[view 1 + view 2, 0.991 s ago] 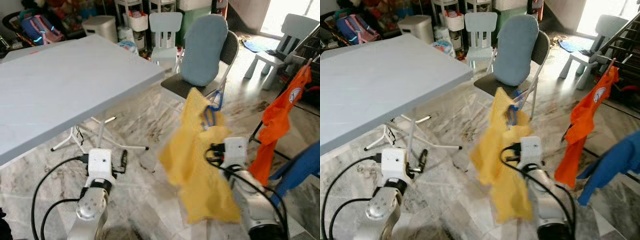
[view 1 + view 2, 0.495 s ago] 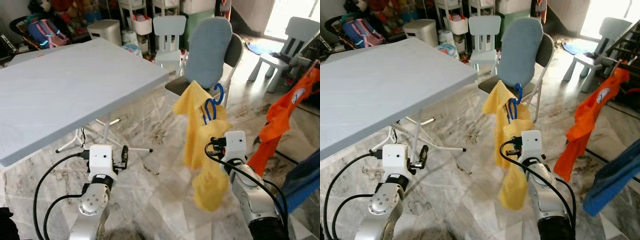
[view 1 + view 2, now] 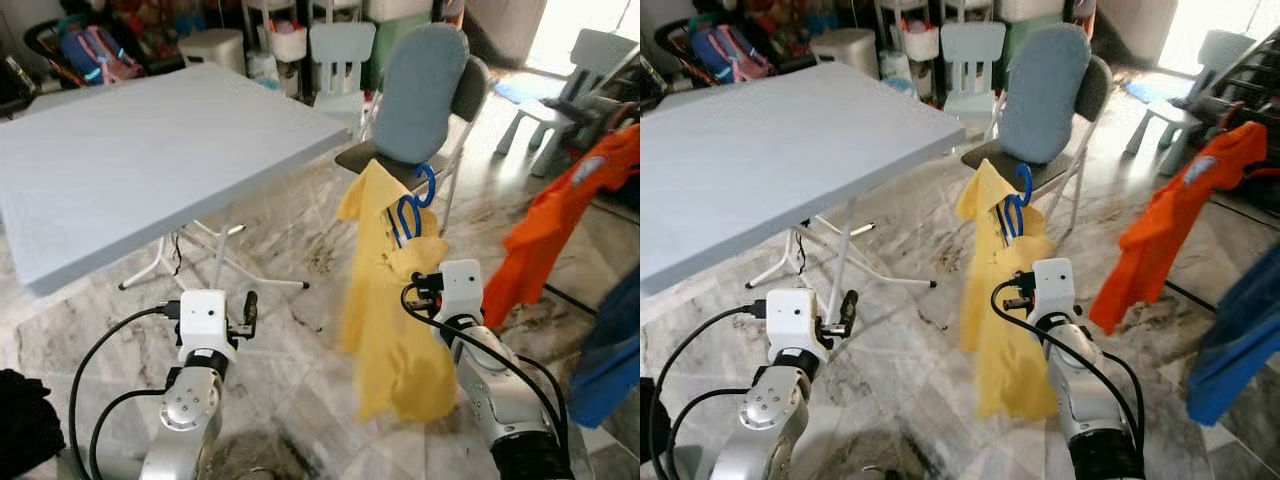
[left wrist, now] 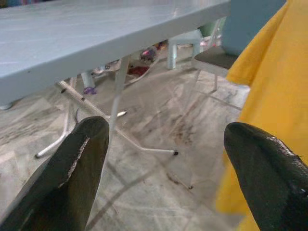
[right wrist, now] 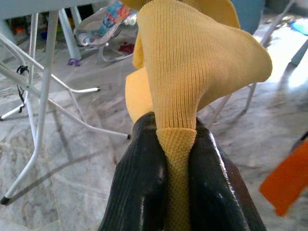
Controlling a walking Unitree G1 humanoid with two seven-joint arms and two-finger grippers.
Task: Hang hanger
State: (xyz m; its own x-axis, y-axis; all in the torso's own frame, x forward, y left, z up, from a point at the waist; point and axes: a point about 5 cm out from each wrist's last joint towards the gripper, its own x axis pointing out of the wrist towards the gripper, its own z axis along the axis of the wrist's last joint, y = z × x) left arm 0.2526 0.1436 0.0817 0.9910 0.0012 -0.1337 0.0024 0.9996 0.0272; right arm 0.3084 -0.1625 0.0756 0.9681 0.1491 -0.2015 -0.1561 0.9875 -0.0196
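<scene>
Chair (image 3: pixel 420 100) and table (image 3: pixel 150 160) flank yellow shirt (image 3: pixel 385 310) on hanger (image 3: pixel 410 205)

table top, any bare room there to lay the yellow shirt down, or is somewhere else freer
The grey table top shows bare from its near edge to the corner by the chair. The marble floor between the table legs and the yellow shirt is open too. Crowded: the right side, with the orange shirt.

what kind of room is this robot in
Probably a lived-in family room at home, doubling as a laundry spot: a grey folding table, small children's chairs, and an orange shirt hanging to dry over a marble floor.
</scene>
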